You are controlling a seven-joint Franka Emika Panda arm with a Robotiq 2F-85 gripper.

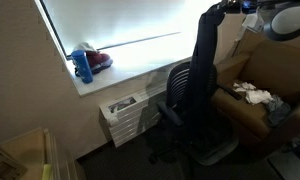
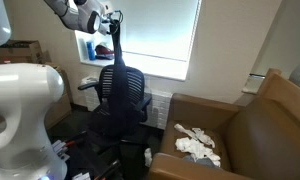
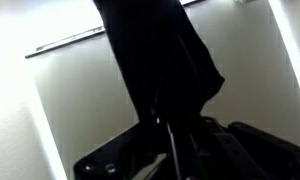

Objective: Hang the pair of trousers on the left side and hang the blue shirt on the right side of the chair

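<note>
One gripper [image 1: 222, 8], one pair of trousers [image 1: 202, 60], one chair [image 1: 177, 88]

Open air above chair [image 1: 178, 88] back; window sill [image 1: 120, 78] behind, brown armchair [image 1: 242, 108] close beside.

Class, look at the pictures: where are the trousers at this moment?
In both exterior views the trousers hang from the gripper in front of the bright window, reaching down to the back of the chair.
</note>
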